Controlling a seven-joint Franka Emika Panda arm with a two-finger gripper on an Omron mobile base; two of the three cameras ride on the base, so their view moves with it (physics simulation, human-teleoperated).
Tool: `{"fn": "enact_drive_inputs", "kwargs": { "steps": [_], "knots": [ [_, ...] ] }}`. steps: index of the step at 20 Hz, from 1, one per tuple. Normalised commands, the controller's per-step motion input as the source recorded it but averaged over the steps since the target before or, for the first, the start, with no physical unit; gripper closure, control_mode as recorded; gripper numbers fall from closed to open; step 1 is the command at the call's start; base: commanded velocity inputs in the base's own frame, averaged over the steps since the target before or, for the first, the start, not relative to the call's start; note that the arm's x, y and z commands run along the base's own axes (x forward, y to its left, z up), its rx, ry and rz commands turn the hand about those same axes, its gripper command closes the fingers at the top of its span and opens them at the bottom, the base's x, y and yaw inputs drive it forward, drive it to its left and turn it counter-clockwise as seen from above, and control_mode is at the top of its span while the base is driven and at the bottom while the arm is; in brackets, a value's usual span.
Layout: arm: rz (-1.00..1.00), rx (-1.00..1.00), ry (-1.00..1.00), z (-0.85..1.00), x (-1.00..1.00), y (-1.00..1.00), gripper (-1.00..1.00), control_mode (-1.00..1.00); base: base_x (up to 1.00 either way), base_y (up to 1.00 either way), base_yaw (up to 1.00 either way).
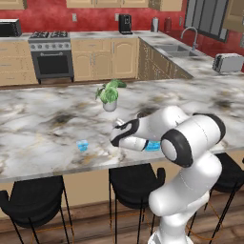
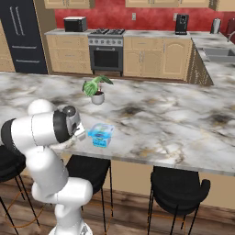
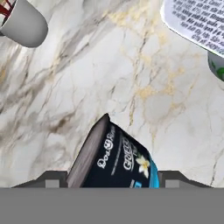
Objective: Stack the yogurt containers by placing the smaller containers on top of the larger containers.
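In the hand view my gripper [image 3: 112,181] is shut on the dark yogurt cup [image 3: 117,158]. A fingertip presses each side of the cup, and its pale top faces left. The cup is just above the marble counter [image 3: 131,87]. The small light-blue cup [image 1: 83,145] stands on the counter to the left of my hand [image 1: 125,134]. The squarish blue tub [image 2: 101,134] sits right beside the hand [image 2: 75,126], partly behind the arm [image 1: 153,146]. Its printed label [image 3: 197,22] shows at the hand view's top right.
A white pot with a green plant [image 1: 109,96] stands farther back on the island counter [image 2: 174,119]. Black stools [image 1: 136,183] line the near edge below it. Stove, cabinets and sink [image 1: 174,49] are well behind.
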Motion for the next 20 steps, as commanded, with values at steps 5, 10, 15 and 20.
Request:
{"fn": "enact_drive_inputs", "kwargs": {
  "steps": [5, 10, 15, 20],
  "knots": [
    [0.00, 0.11, -0.12, 0.79, -0.35, 0.00, 1.00, -1.00, 0.00, 0.00, 0.00],
    [-0.04, 0.07, 0.01, 0.97, -0.82, 0.00, 1.00, -1.00, 0.00, 0.00, 0.00],
    [-0.19, 0.00, 0.20, 1.00, -0.93, -0.03, 1.00, -1.00, 0.00, 0.00, 0.00],
    [-0.05, 0.00, 0.20, 0.54, -0.66, -0.15, 1.00, -1.00, 0.00, 0.00, 0.00]
  ]
}}
